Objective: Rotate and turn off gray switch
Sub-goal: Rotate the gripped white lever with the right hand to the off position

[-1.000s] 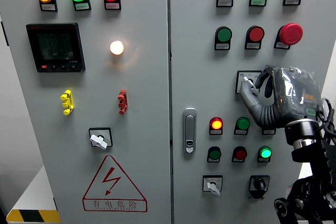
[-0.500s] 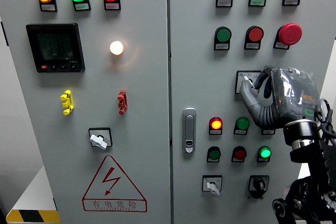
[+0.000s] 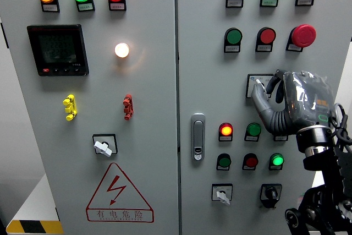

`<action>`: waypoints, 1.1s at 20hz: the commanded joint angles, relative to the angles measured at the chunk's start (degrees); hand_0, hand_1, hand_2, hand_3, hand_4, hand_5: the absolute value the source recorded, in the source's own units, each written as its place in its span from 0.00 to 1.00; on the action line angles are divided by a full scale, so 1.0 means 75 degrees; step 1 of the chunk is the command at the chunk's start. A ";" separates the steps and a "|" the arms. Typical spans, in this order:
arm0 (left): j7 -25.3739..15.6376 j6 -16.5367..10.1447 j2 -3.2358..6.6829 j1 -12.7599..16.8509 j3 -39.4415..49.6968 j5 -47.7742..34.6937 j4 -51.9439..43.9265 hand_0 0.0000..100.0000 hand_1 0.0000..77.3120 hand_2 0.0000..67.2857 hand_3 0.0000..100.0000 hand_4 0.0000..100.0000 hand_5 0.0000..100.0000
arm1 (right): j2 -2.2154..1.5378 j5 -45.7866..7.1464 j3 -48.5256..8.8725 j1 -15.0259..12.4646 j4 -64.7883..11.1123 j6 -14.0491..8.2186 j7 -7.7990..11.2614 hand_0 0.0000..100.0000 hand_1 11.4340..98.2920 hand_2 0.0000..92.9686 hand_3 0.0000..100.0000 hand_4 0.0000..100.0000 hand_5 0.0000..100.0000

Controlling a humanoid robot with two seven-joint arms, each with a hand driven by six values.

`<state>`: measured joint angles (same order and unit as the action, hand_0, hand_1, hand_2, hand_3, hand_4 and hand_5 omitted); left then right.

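Observation:
On the right door of the grey control cabinet, a gray rotary switch (image 3: 256, 85) sits on a black-framed square plate (image 3: 251, 79). My right hand (image 3: 264, 91), grey under a clear plastic cover, comes in from the lower right. Its thumb (image 3: 260, 101) and a curled black finger (image 3: 273, 82) close around the switch knob. Part of the plate is hidden behind the hand, but the knob shows, tilted up to the left. The left arm does not show.
Two other gray switches sit on the panel, one on the left door (image 3: 103, 147) and one at the lower right (image 3: 221, 195), beside a black selector (image 3: 270, 193). Lit lamps and push buttons surround the hand, with a red mushroom button (image 3: 303, 35) above and a door handle (image 3: 198, 136) to its left.

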<state>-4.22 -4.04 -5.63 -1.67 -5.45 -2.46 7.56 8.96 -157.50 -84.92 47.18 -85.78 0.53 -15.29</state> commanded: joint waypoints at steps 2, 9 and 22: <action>0.0000 0.0000 0.0000 0.0000 0.0000 0.0000 0.0000 0.88 0.00 0.20 0.19 0.08 0.11 | 0.0000 0.0000 0.0002 0.0002 0.0000 0.0000 -0.0047 0.71 0.27 0.76 0.90 0.98 1.00; 0.0000 0.0000 0.0000 0.0000 0.0000 0.0000 0.0000 0.88 0.00 0.20 0.19 0.08 0.11 | 0.0000 0.0000 0.0061 0.0037 0.0058 0.0011 -0.0105 0.73 0.25 0.76 0.90 0.98 1.00; 0.0000 0.0000 0.0000 0.0000 0.0000 0.0000 0.0000 0.88 0.00 0.20 0.19 0.08 0.11 | 0.0023 -0.0011 0.0061 0.0037 0.0035 0.0011 -0.0105 0.78 0.17 0.73 0.89 0.98 1.00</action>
<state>-4.22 -4.04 -5.62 -1.67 -5.45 -2.46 7.56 9.14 -157.50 -84.55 47.46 -85.51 0.60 -16.09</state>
